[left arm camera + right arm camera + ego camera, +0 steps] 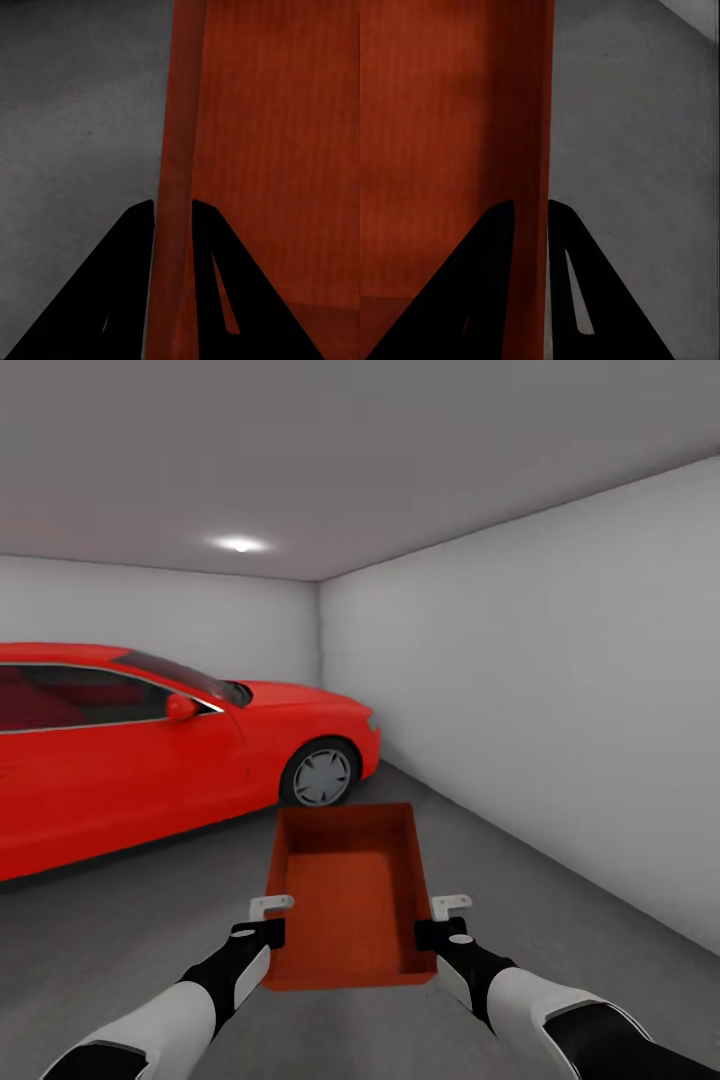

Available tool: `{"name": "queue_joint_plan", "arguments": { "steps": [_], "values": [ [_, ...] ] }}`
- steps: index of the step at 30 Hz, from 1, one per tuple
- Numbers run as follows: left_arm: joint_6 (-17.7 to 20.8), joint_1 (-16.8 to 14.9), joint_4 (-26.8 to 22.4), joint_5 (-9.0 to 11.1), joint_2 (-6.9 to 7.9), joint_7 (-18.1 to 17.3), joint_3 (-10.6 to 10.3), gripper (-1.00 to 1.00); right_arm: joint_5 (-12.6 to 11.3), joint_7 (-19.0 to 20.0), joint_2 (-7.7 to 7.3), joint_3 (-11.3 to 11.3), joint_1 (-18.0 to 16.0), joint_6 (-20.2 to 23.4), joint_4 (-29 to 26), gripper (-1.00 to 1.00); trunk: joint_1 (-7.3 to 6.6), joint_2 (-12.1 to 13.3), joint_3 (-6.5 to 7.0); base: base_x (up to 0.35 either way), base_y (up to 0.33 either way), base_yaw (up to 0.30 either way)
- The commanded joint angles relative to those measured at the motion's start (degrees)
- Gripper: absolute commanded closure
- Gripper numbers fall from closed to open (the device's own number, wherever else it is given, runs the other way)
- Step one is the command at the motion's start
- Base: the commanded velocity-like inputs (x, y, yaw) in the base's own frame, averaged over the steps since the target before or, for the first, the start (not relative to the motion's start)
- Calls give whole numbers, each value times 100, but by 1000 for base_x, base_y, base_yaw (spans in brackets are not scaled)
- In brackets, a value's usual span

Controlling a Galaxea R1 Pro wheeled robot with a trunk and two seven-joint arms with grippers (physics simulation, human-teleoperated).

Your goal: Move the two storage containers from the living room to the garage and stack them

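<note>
Container [350, 895] of orange-red plastic hangs in front of the robot, carried between both arms above the dark grey floor [560, 920] of the garage; it is open-topped, rectangular, and its ribbed bottom lies bare, with nothing inside it; left gripper [262, 922] pinches the left long wall and right gripper [447, 920] pinches the right long wall, each near the end closest to the robot; in the left wrist view the two dark fingers [124, 285] straddle the wall, one outside and one inside, clamped on it; the right wrist view shows the same hold, fingers [484, 285] closed on the thin wall with grey floor beyond; judged from this, the step in hand is to set this box down, and it wants both arms lowered together so the base stays level and neither wall slips from its pinch; the far end reaches well out from the grips, so I would expect it to dip first, and a slow descent until the whole base lies flat seems wise before either hand lets go; open ground lies ahead and to the right, between a red car [150, 750] on the left and a white wall [560, 690] on the right; placing it well apart from the car's front wheel [322, 775] leaves room to return with the second box and stack it; whether the second box is already in the garage I cannot tell
</note>
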Motion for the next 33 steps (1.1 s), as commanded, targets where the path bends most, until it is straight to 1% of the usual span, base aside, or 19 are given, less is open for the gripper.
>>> {"name": "queue_joint_plan", "arguments": {
  "steps": [1,33],
  "values": [
    [43,0,-14,-31,163,97,104,100,-76,-35,-7,-69,-3,-33,2,100,5,-4,-2,322,0,-283],
    [43,0,-14,-31,172,97,104,100,-76,-30,-8,-76,-3,-33,2,100,5,-4,-2,322,0,-283]
  ]
}}
